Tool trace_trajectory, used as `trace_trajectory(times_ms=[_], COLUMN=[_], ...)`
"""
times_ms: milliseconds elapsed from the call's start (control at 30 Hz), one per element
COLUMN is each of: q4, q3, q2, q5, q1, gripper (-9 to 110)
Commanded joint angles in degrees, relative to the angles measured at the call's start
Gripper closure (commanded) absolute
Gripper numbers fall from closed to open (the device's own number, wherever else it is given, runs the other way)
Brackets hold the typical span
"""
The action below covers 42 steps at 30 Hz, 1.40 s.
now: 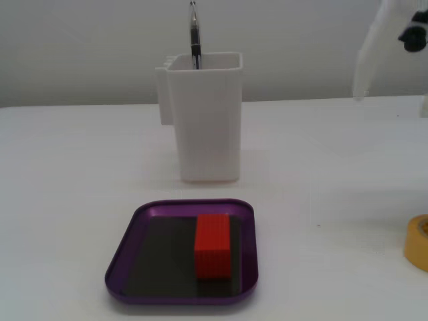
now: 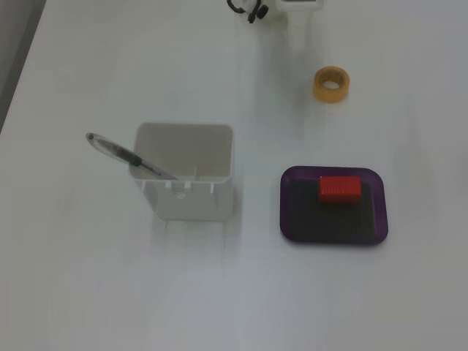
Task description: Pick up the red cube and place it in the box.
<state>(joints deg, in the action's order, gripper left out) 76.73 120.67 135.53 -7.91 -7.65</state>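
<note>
The red cube [image 1: 213, 245] lies inside the box [image 1: 124, 257], a shallow purple tray, on its dark bottom toward the right side in one fixed view. From above it [image 2: 339, 189] lies near the box's [image 2: 292, 227] far rim. My white gripper [image 1: 362, 87] hangs at the upper right, far from the box and holding nothing that I can see. From above only its tip [image 2: 296, 40] shows at the top edge. Its jaws are blurred but stand part open.
A tall white pen holder [image 1: 203, 120] with a pen [image 1: 194, 40] stands behind the box; from above the holder [image 2: 186, 175] is left of it. A yellow tape roll [image 1: 418, 242] lies at the right edge, near the arm from above [image 2: 332, 83].
</note>
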Motion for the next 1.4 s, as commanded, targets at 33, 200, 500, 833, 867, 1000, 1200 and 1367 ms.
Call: trace_trajectory(times_ms=[33,200,500,833,867,1000,1200,1367], q4=[-6.9,-14.8,-20.6,-19.2,-18.2,-15.2,-13.5,-14.2], q3=[14.5,27.5,48.0,56.0,56.6,56.9,56.7,56.8], q2=[12.7,24.4,42.3,59.5,61.0,63.0,63.0,63.0], q5=[0.3,0.1,0.0,0.0,0.0,-0.6,-0.7,-0.4], q1=[-0.1,-0.1,0.0,0.1,0.0,0.0,-0.1,-0.2], gripper=[82,82,82,82,82,85,100,99])
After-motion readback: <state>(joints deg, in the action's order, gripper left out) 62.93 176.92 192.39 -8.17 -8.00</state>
